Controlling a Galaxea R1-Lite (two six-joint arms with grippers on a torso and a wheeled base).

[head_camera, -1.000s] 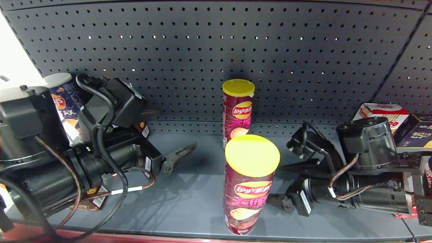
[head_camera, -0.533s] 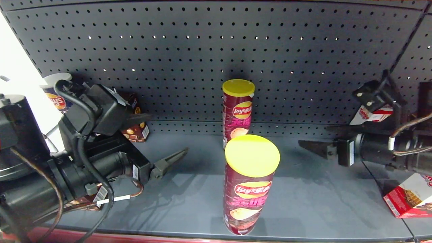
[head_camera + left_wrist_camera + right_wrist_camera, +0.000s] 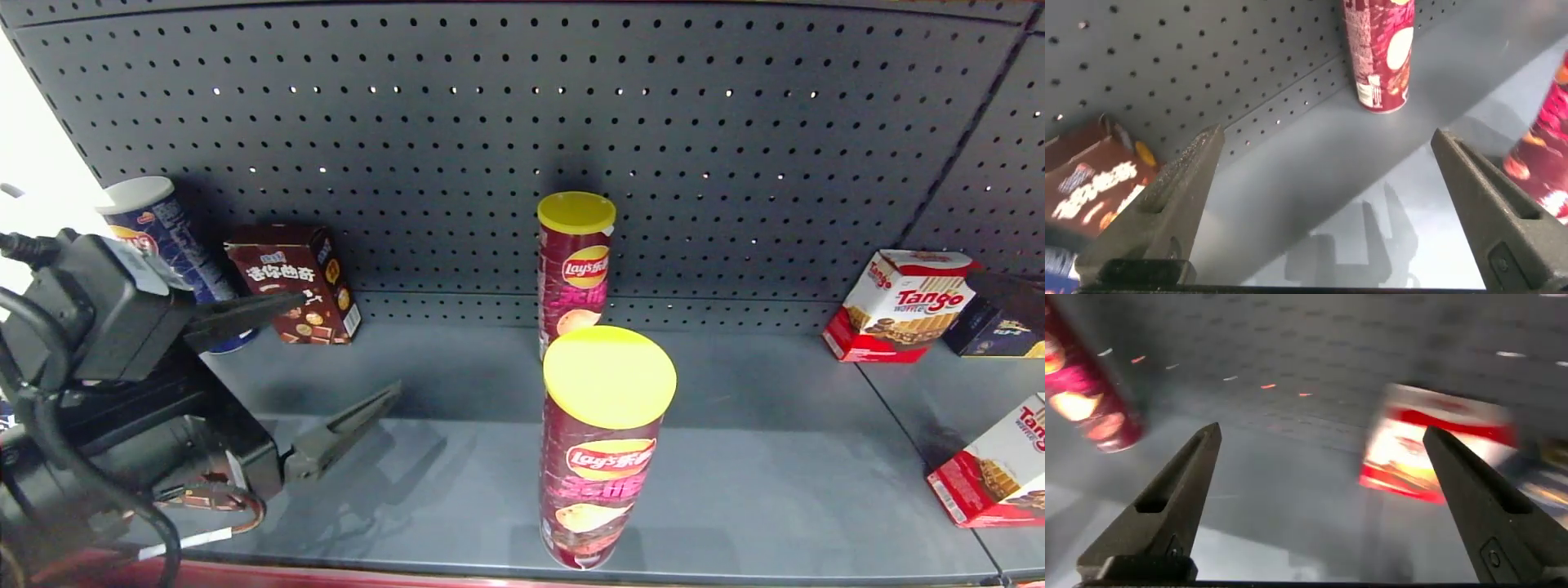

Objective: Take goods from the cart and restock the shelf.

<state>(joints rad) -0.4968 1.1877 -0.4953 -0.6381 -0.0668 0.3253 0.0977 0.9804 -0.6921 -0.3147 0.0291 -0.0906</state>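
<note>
Two yellow-lidded chip cans stood upright on the shelf [image 3: 775, 490], the front can [image 3: 608, 441] near its edge and the rear can [image 3: 575, 269] directly behind it, close to the pegboard [image 3: 490, 98]. Both looked already placed. The left claw [image 3: 353, 343] hung low over the shelf's left part, its jaws wide apart and holding nothing, well apart from both cans, with a brown box [image 3: 294, 282] and a blue can [image 3: 155, 237] beyond it. The right claw [image 3: 1321, 433] was likewise spread and empty, facing a wafer box [image 3: 1429, 453]. With neither claw carrying anything, one restocking round seemed finished. Bare shelf remained on either side of the cans, so further trips to the cart probably lay ahead, though how much stock was left could not be judged.
</note>
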